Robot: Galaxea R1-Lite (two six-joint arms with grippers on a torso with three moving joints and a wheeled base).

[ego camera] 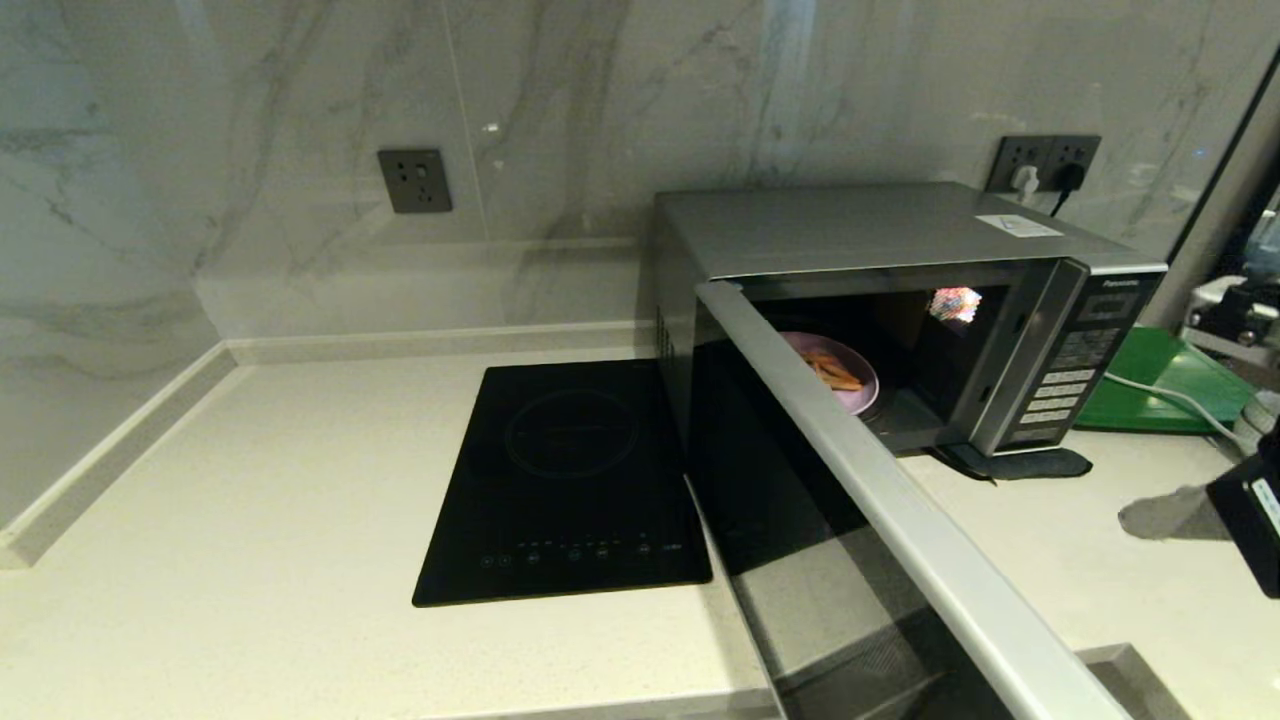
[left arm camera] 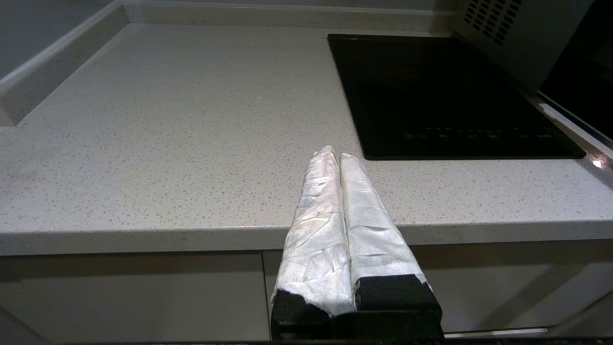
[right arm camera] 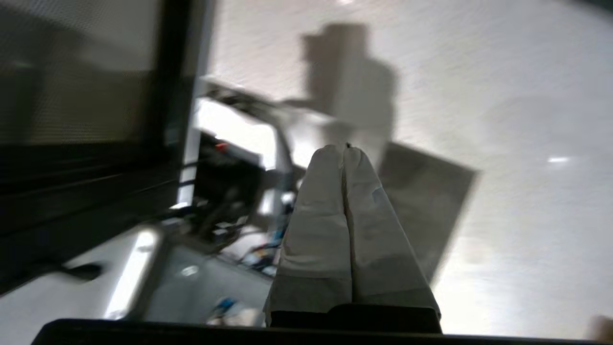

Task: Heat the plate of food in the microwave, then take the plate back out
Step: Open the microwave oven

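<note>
The silver microwave point(ego camera: 880, 232) stands at the back right of the counter with its dark glass door point(ego camera: 790, 500) swung wide open toward me. Inside sits the pale lilac plate of food point(ego camera: 848, 372) with orange fry-like sticks, partly hidden by the door's top edge. My right gripper point(right arm camera: 343, 149) is shut and empty, over the counter to the right of the door; its grey fingers and a dark part of that arm point(ego camera: 1250, 520) show at the head view's right edge. My left gripper point(left arm camera: 335, 154) is shut and empty, parked at the counter's front edge left of the hob.
A flat black induction hob point(ego camera: 570, 480) lies left of the microwave. A green tray point(ego camera: 1160, 385) and a white cable point(ego camera: 1180, 398) lie to the microwave's right. Wall sockets point(ego camera: 1045, 160) sit behind it. A raised backsplash ledge point(ego camera: 110, 450) bounds the counter at left.
</note>
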